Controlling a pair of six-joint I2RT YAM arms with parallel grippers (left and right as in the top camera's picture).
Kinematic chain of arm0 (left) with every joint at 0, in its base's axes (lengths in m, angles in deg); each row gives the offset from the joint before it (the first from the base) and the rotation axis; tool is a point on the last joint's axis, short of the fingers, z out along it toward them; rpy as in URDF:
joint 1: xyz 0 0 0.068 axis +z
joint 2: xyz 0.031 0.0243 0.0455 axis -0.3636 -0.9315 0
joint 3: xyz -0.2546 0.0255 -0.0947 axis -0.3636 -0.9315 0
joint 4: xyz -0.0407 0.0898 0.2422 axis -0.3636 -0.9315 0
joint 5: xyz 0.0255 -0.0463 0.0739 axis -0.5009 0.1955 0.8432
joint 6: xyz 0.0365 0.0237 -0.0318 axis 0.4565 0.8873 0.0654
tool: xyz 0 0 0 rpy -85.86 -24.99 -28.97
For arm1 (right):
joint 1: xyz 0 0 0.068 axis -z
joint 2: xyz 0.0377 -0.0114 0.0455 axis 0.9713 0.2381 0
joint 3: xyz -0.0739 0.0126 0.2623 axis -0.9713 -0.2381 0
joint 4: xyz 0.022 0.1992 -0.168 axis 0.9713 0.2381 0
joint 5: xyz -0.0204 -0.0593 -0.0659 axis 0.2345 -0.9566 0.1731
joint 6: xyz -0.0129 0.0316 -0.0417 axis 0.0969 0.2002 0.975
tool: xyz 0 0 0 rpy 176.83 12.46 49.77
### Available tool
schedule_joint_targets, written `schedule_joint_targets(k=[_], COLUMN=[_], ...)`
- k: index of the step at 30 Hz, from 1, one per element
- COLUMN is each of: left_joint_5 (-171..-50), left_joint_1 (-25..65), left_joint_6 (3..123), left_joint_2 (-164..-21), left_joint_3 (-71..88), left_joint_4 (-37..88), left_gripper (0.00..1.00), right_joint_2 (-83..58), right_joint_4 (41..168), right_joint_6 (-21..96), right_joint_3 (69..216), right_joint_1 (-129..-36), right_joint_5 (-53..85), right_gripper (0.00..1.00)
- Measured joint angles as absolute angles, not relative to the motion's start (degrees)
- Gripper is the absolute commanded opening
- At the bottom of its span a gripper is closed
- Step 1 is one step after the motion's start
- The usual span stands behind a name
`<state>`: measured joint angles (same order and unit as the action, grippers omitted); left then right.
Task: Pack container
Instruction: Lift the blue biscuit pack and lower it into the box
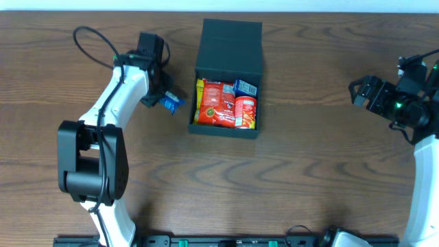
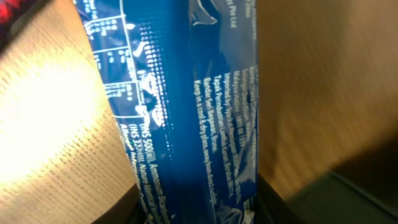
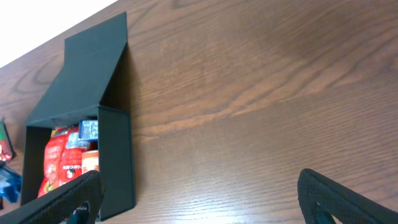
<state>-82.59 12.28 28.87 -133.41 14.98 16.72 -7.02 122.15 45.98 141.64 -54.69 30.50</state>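
Observation:
The dark teal-grey container stands open at the table's middle back, its flap lid folded back. Inside lie red snack packets, an orange-red packet and a small blue packet. My left gripper is left of the container and shut on a blue snack packet, which fills the left wrist view. My right gripper is open and empty at the far right. The right wrist view shows the container from its right side.
The brown wooden table carries other snack packets left of the container. A black rail runs along the front edge between the arm bases. A cable loops behind the left arm.

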Motion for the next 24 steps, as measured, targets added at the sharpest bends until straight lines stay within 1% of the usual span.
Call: schedule_joint_targets(k=[2, 4, 6, 9, 14, 19, 24], left_joint_5=[-82.67, -83.57, -86.04, -92.33, -98.0, -96.99, -93.97], left_joint_1=[12.26, 12.26, 12.26, 12.02, 9.25, 3.04, -2.25], left_joint_6=[31.86, 36.93, 44.39, 59.03, 74.59, 83.2, 83.99], left_joint_2=[-133.41, -133.39, -133.39, -133.13, -132.82, -132.82, -132.82], left_joint_3=[18.63, 22.32, 25.34, 27.76, 28.01, 28.01, 28.01], left_joint_4=[13.99, 13.84, 14.34, 15.17, 11.41, 10.08, 7.46], left_gripper=[0.08, 0.08, 0.09, 0.08, 0.07, 0.11, 0.11], right_joint_2=[-7.02, -7.02, -7.02, -7.02, -7.02, -7.02, -7.02], right_joint_4=[122.33, 122.35, 122.35, 122.35, 122.33, 122.3, 122.37], right_joint_6=[45.98, 45.98, 45.98, 45.98, 45.98, 45.98, 45.98], right_joint_3=[141.64, 141.64, 141.64, 141.64, 141.64, 141.62, 141.62], right_joint_1=[-54.69, -54.69, -54.69, -54.69, -54.69, -54.69, -54.69], right_joint_5=[30.5, 30.48, 30.48, 30.5, 30.48, 30.48, 30.48], right_gripper=[0.99, 0.99, 0.99, 0.99, 0.99, 0.99, 0.99])
